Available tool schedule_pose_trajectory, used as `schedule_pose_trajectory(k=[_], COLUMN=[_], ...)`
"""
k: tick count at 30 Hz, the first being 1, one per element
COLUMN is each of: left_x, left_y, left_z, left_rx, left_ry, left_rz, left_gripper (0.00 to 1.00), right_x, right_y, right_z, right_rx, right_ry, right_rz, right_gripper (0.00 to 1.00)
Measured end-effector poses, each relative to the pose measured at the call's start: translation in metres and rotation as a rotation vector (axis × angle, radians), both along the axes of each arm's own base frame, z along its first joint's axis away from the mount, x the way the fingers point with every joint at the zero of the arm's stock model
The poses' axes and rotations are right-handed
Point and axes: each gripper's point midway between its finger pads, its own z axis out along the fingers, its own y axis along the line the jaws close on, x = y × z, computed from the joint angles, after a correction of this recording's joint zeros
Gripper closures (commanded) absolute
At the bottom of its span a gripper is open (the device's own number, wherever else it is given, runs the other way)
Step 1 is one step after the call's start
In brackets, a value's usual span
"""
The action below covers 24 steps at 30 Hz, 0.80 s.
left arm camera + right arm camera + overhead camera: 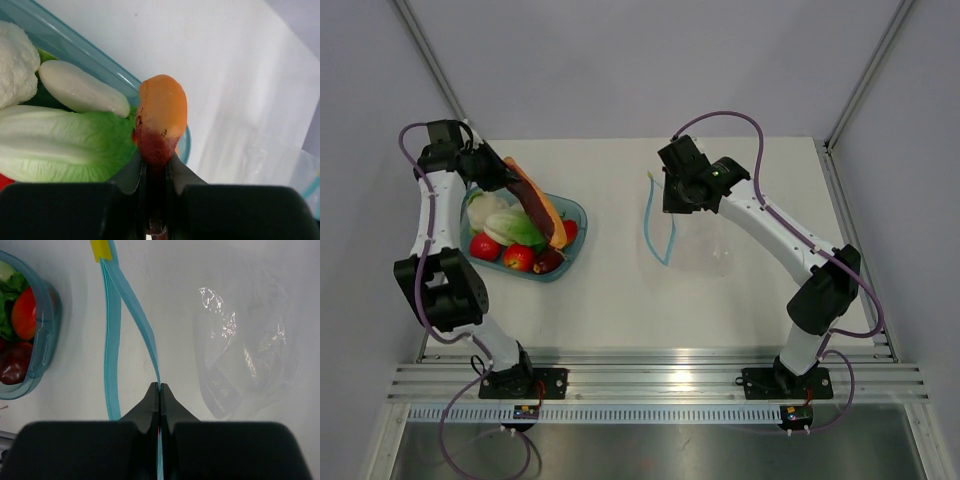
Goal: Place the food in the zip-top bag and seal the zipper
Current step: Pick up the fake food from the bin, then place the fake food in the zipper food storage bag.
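My left gripper [156, 159] is shut on an orange and dark red hot dog, held over the teal bowl [575, 215] at the left; the piece shows in the top view [538, 203] too. Red round pieces [485, 246] and a dark purple one [549, 262] lie in the bowl. The clear zip-top bag [705, 245] lies mid-table with its mouth held open. My right gripper [160, 388] is shut on one lip of the teal zipper [145, 330], lifting it; the other lip [112, 355] lies on the table.
The bowl also holds a green lettuce leaf [65, 145], a white oblong piece [82, 90] and a white cauliflower piece [15, 62]. A yellow tab [101, 249] sits at the zipper's far end. White walls stand around the table.
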Motion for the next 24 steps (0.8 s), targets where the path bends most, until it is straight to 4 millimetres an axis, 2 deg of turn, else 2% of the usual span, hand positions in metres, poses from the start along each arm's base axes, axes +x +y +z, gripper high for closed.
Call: schedule_pose_trajectory(k=[5, 7, 11, 12, 14, 16, 24], left_x=[-0.025, -0.034, -0.055, -0.062, -0.075, -0.08, -0.054], left_y=[-0.021, -0.035, -0.09, -0.11, -0.138, -0.154, -0.161], left_z=[0.079, 0.111, 0.17, 0.182, 0.193, 0.196, 0.187], left_rx=[-0.017, -0.029, -0.066, -0.082, -0.114, -0.148, -0.159], left_ry=[-0.174, -0.258, -0.444, -0.498, -0.55, -0.579, -0.602], left_rz=[-0.017, -0.024, -0.086, -0.111, -0.146, -0.148, -0.049], left_gripper=[1.0, 1.0, 1.0, 1.0, 1.0, 1.0, 1.0], right_x=[-0.004, -0.003, 0.003, 0.005, 0.007, 0.009, 0.004], right_y=[0.009, 0.015, 0.029, 0.033, 0.039, 0.046, 0.059], right_z=[-0.002, -0.002, 0.001, 0.003, 0.007, 0.012, 0.021], right_rx=[0.041, 0.06, 0.11, 0.125, 0.155, 0.192, 0.284], right_ry=[0.033, 0.046, 0.074, 0.08, 0.087, 0.095, 0.139], right_rz=[0.015, 0.014, -0.007, -0.014, -0.027, -0.038, -0.056], right_gripper=[1.0, 1.0, 1.0, 1.0, 1.0, 1.0, 1.0])
